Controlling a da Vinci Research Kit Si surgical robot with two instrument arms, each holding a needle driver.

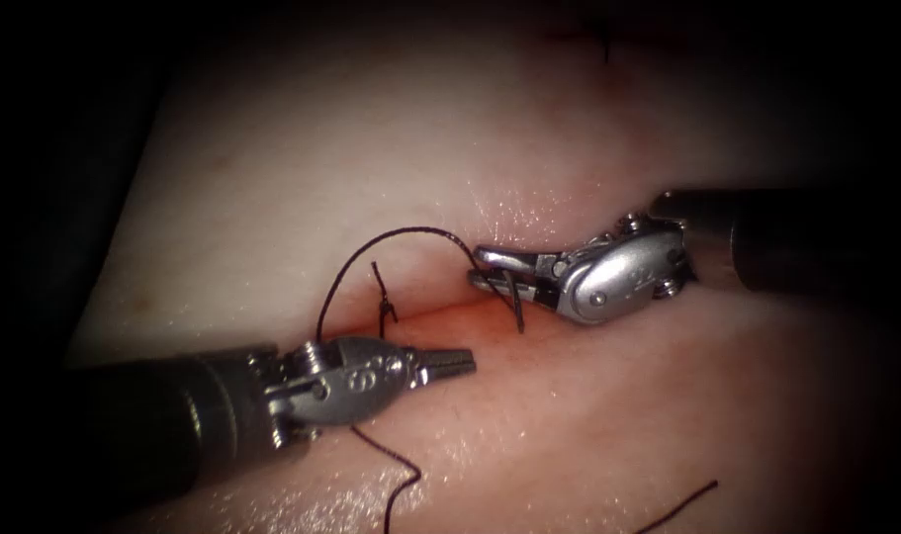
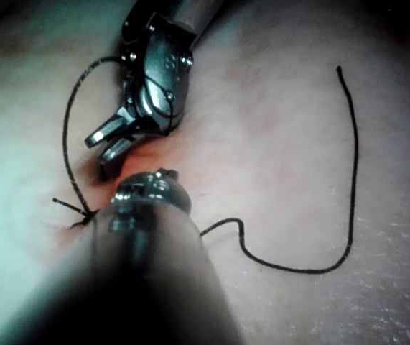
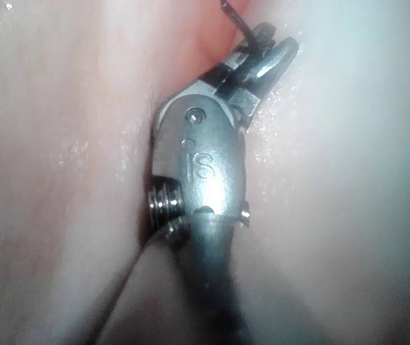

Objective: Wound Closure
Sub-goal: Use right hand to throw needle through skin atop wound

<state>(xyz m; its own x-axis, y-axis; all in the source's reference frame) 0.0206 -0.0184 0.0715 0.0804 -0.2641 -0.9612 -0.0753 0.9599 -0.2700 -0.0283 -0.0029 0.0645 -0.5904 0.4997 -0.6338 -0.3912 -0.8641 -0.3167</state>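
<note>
The left arm's shiny silver tool [image 1: 450,363] on its long dark shaft is sitting nearest the camera, coming in from the near left corner of the tissue. Its two little jaws are pressed together and they are holding nothing. The tips are resting just below the cut. In the left wrist view this tool [image 2: 147,188] is showing from behind, so its tips are hiding there.

The soft pink slab of pork tissue [image 1: 302,168] is lying under everything. The thin reddish cut [image 1: 440,314] is running across the middle of it, with some wet red fluid [image 1: 499,331] sitting at its right end.

The right arm's shiny silver tool [image 1: 492,269] is reaching in from the right edge of the tissue, just above the cut. Its jaws are open, with the end of the dark thread draping over them. The thread end is hanging down by the jaws to the right end of the cut. In the right wrist view the same tool's jaws are apart, with the thread end by them.

The thin dark thread [image 1: 371,252] is looping from the right tool's jaws up and over to the left, then down behind the left tool. Two short dark thread ends [image 1: 383,297] are sticking up from a knot on the cut. More thread is lying near the front edge of the tissue.
</note>
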